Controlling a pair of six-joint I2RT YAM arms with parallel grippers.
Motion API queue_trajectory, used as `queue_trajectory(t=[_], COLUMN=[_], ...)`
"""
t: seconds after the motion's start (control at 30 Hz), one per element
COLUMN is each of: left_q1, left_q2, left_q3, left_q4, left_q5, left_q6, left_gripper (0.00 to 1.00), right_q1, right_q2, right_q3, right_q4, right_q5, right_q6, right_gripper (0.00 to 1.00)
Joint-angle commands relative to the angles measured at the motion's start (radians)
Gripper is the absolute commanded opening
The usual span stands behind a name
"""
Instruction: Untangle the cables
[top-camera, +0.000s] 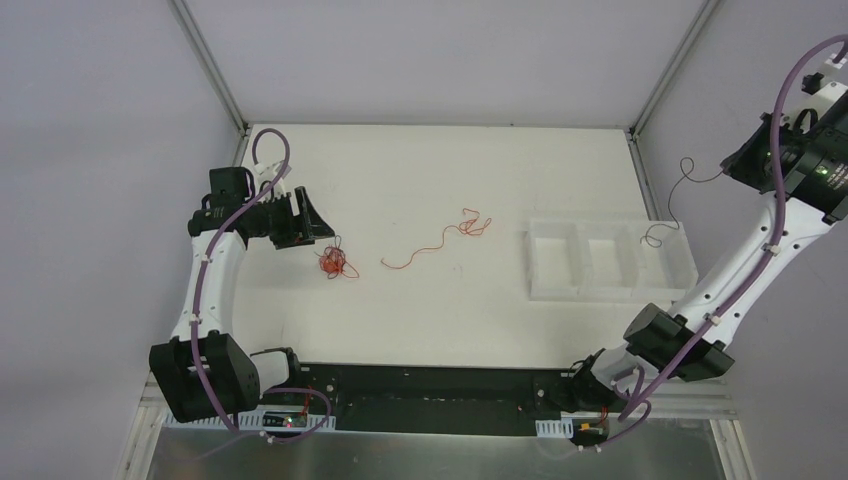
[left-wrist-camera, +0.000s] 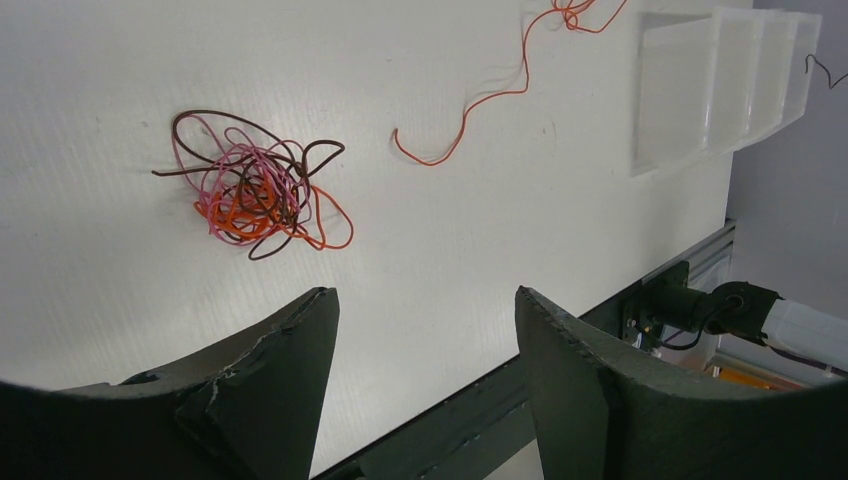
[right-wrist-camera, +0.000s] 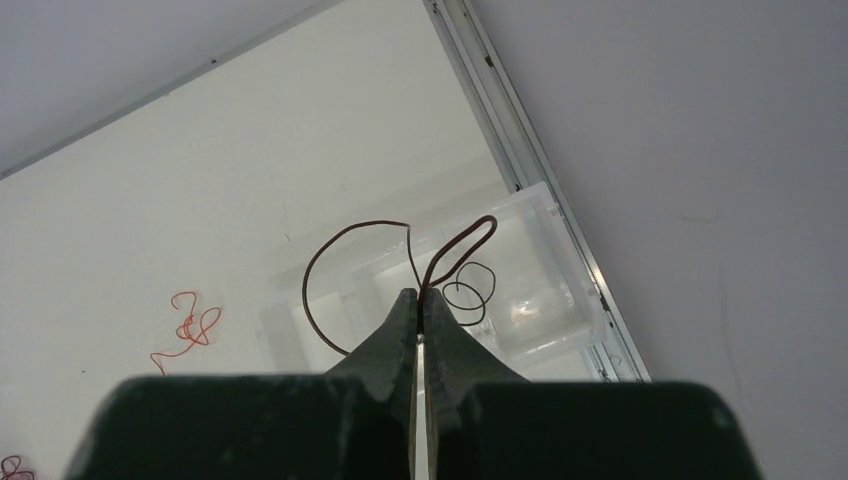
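Carefully does it: the right gripper (right-wrist-camera: 417, 300) is clamped on a dark wire (right-wrist-camera: 380, 223) that loops beyond its fingertips, over the clear tray's (top-camera: 600, 293) end compartment. I'd lower it before releasing. The left gripper (left-wrist-camera: 425, 292) is spread, with the tangled wad (left-wrist-camera: 250, 190) just ahead.

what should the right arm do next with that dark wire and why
Probably lower the right gripper a little and open it. Its fingers are shut on the dark wire, whose free end hangs into the rightmost compartment of the tray, so letting go there should drop it in, apart from the wad.
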Motion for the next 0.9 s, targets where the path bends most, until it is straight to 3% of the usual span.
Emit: queue_trajectory(t=[0.0,0.3,0.87], left_q1=[0.007,0.007,-0.005], left_q2=[0.009,0.012,0.066], left_q3=[0.029,0.022,0.034], left_q4=[-0.009,-0.009,-0.009], left_q5=[0.034,0.033,0.031], left_q6=[0.023,0.027,0.021], left_gripper=[0.66,0.66,0.66], right_q1=[-0.040,-0.079,-0.042], right_q2=[-0.001,0.004,0.088], right_q3=[-0.096,-0.219,-0.563], right_q4=[0.073,0.169,0.358], right_q5=[-0.015,0.030,0.161], right_q6=[-0.082,-0.161,-0.357], right_gripper=[0.00,0.00,0.00])
